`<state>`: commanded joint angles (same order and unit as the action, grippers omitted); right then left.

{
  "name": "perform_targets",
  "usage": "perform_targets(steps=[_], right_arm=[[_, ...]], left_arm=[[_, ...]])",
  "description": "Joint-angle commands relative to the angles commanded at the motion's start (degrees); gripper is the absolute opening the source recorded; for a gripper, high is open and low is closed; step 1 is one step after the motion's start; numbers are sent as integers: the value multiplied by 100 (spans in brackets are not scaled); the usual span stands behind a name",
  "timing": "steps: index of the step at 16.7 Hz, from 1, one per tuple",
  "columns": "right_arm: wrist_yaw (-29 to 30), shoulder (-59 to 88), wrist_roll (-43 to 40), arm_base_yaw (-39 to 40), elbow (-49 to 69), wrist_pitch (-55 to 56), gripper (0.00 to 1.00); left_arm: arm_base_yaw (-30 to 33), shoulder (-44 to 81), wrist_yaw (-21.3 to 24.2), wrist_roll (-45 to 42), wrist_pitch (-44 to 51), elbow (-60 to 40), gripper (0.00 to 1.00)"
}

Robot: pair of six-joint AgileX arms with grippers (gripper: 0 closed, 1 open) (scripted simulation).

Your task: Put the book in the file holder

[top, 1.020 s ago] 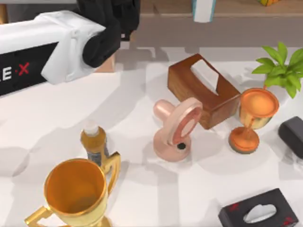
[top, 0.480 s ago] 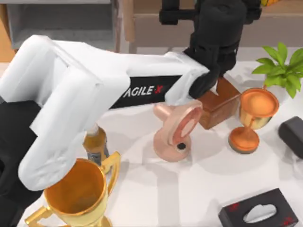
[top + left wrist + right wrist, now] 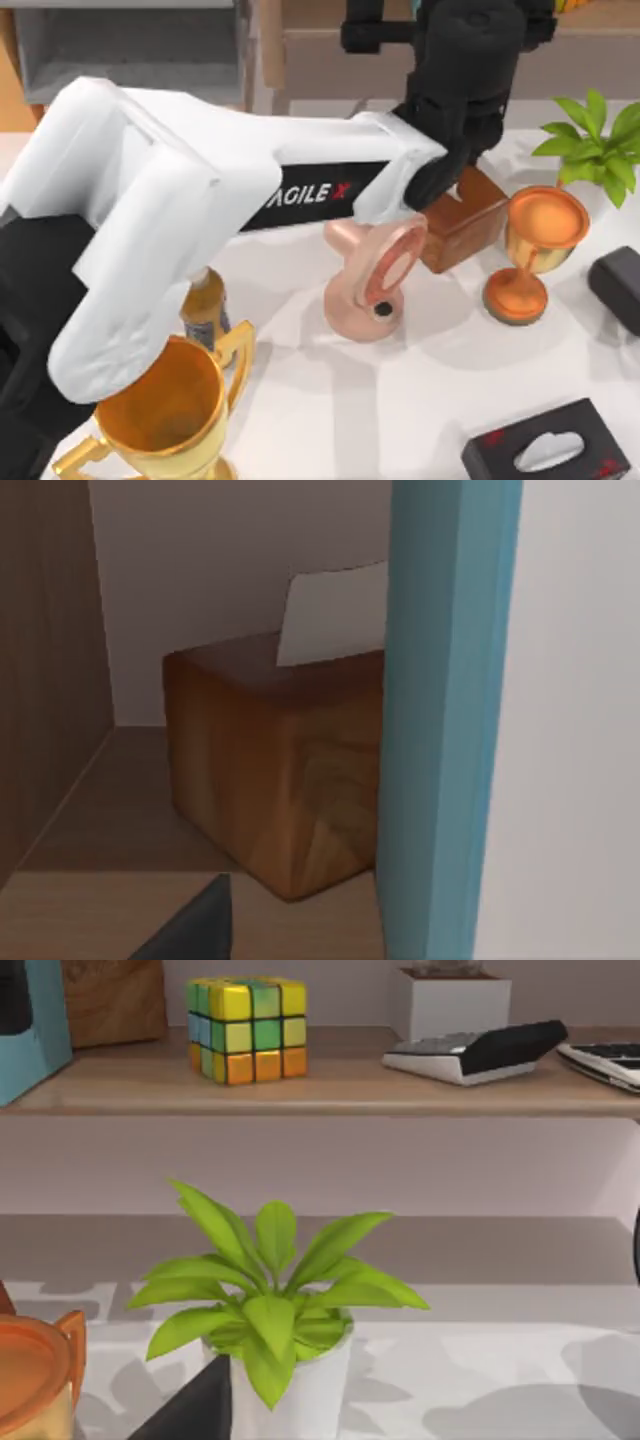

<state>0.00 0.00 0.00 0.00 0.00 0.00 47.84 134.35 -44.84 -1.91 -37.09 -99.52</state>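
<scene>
The teal-blue book (image 3: 450, 720) stands upright on the back shelf, very close in the left wrist view, and its corner (image 3: 30, 1030) also shows in the right wrist view. My left arm reaches across the table, and my left gripper (image 3: 470, 60) hangs over the shelf and covers the book from above. It is open, with one dark finger (image 3: 190, 930) off to the side of the book and nothing held. The grey file holder (image 3: 130, 50) sits at the back left. My right gripper (image 3: 615, 285) is parked at the right edge, open.
A long tan shelf (image 3: 330, 40) carries a wooden box (image 3: 270, 770), a colour cube (image 3: 247, 1028) and a calculator (image 3: 470, 1055). On the table stand a brown tissue box (image 3: 465, 225), pink ring (image 3: 375, 275), copper goblet (image 3: 540, 240), plant (image 3: 595, 140), gold trophy (image 3: 165, 410), bottle (image 3: 205, 305) and black tissue box (image 3: 550, 450).
My left arm swung from the back left across the table to the shelf, covering the book from above. Over the last half second it barely shifted. The right arm stayed still.
</scene>
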Motion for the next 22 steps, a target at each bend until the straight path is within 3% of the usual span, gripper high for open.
perform_targets(steps=[10, 22], right_arm=[[0, 0, 0, 0, 0, 0, 100], [0, 0, 0, 0, 0, 0, 100]], left_arm=[[-139, 285, 146, 21, 278, -549, 100], [-139, 285, 146, 21, 278, -549, 10]])
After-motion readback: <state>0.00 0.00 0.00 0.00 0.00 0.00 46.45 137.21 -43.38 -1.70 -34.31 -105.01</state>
